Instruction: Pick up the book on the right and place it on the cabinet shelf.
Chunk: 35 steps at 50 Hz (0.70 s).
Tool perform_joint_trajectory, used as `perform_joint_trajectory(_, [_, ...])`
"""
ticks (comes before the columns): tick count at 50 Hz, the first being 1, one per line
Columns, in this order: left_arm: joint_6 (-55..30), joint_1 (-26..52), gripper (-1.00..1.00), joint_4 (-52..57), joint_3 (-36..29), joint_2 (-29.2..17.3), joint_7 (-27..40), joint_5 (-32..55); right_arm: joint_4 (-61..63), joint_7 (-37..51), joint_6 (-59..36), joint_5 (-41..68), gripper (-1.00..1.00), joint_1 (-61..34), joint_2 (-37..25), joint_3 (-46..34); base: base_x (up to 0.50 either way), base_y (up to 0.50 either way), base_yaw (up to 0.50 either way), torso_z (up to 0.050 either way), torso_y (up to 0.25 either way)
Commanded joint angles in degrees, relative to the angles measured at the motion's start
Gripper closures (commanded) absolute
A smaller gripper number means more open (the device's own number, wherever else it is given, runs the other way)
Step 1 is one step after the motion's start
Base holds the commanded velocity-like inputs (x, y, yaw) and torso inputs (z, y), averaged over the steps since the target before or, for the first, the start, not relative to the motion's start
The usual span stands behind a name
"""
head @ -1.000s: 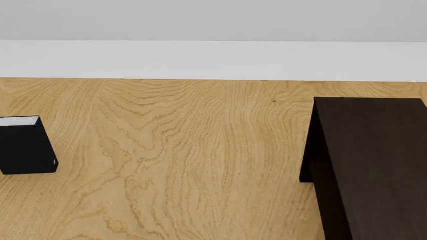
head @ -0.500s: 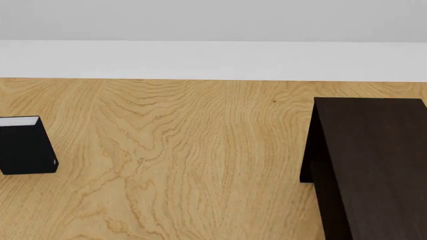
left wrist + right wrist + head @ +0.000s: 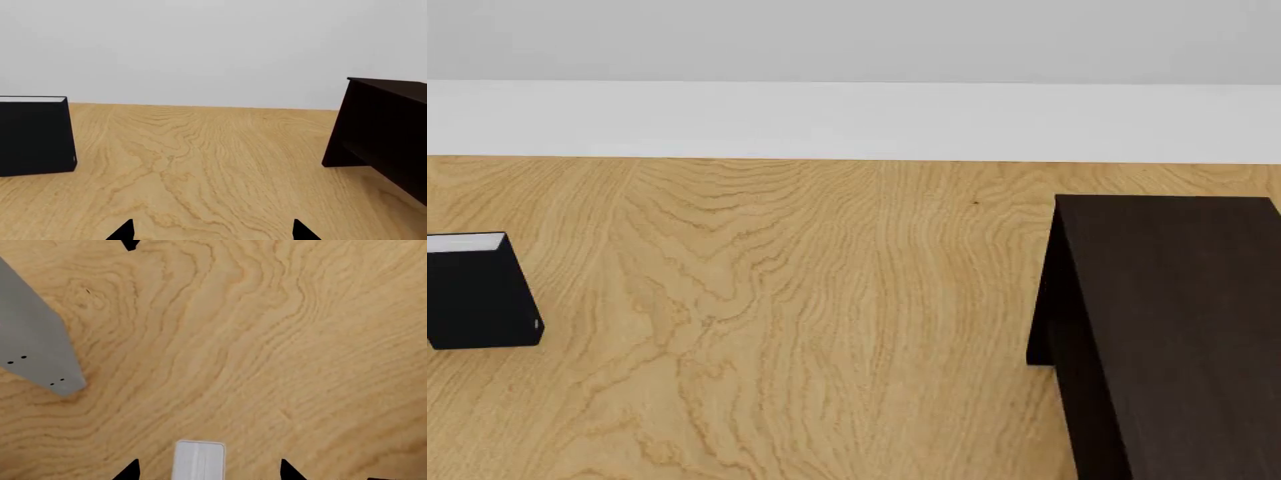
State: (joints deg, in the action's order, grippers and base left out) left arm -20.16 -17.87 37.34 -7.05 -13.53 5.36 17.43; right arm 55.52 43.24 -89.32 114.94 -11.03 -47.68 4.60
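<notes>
R gripper (image 3: 208, 471) jaws spread, nothing clamped: grey book (image 3: 199, 460) stands w/ white page edges up, between the two finger tips (image 3: 128, 470), on the wood table (image 3: 267, 350). L gripper (image 3: 212, 231) also spread & empty over bare table, black book (image 3: 35, 136) off to one side, dark cabinet (image 3: 387, 130) to the other. Count: 2 books (1 grey, 1 black), 1 cabinet; shelf board visible, grey book not in head view.

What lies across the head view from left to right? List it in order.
Black hardback book with white page edges standing at the left edge → bare stretch of the light oak-grain wooden tabletop → large, boxy, very dark brown wooden cabinet at the right.
</notes>
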Motion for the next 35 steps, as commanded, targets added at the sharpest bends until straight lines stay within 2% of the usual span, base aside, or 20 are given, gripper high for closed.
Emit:
perform_joint_trajectory(1, [0.26,0.10,-1.00,0.24,0.16,-0.05,-0.10,0.56,-0.26,-7.36,0.25,-9.58,-1.00,1.01,0.93,-0.81,0.00,0.00,0.00,0.000,0.000])
perform_joint_trajectory(19, [1.09,0.06,-1.00,-0.16,-0.51,-0.55,0.46,0.26,0.67,-21.21,2.18,-26.61,-1.00,4.32,1.84,-4.53,0.00,0.00,0.00,0.000,0.000])
perform_joint_trajectory(27, [1.48,-0.02,-1.00,-0.36,-0.72,-0.74,0.65,0.30,0.18,-23.15,3.57,-29.64,-1.00,4.83,1.78,-6.55,0.00,0.00,0.00,0.000,0.000])
perform_joint_trajectory(35, [1.81,-0.02,-1.00,-0.54,-0.81,-0.97,0.79,0.48,-0.75,-21.71,4.68,-28.31,-1.00,5.04,1.37,-7.82,0.00,0.00,0.00,0.000,0.000])
